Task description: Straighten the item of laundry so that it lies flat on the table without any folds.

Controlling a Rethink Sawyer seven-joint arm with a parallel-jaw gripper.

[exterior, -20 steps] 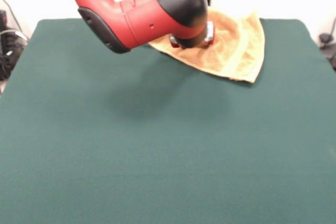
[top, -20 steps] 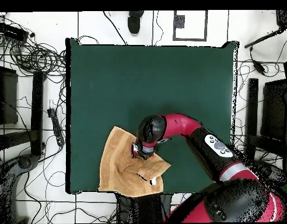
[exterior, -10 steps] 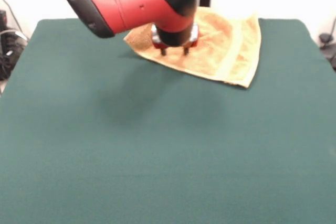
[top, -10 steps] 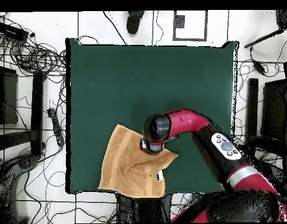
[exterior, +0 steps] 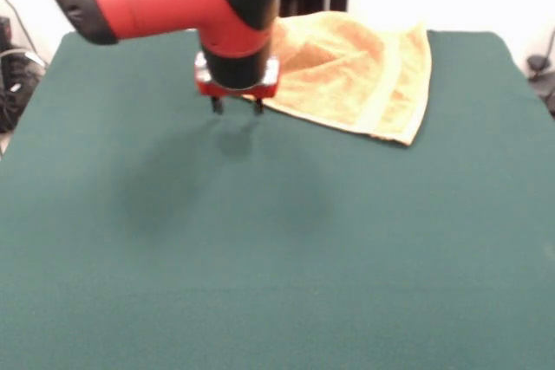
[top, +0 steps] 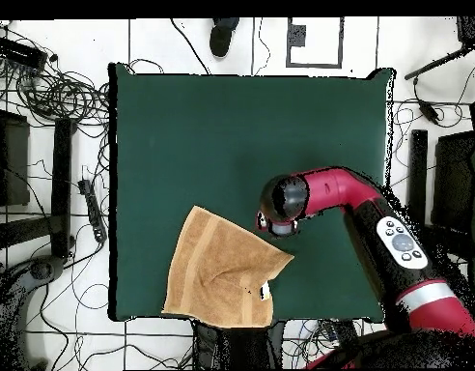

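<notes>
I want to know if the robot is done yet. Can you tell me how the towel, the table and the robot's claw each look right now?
towel: spread at the table's edge, one corner hanging off, a ridge still in the middle, nothing holding it.
table: dark green top, bare but for the towel.
gripper: open, empty, hanging above the table just beside the towel's corner.

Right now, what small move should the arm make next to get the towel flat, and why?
Probably bring the claw back over the towel to its raised middle fold. The claw hangs open and empty beside the towel, which looks rumpled and overhangs the table edge.
</notes>
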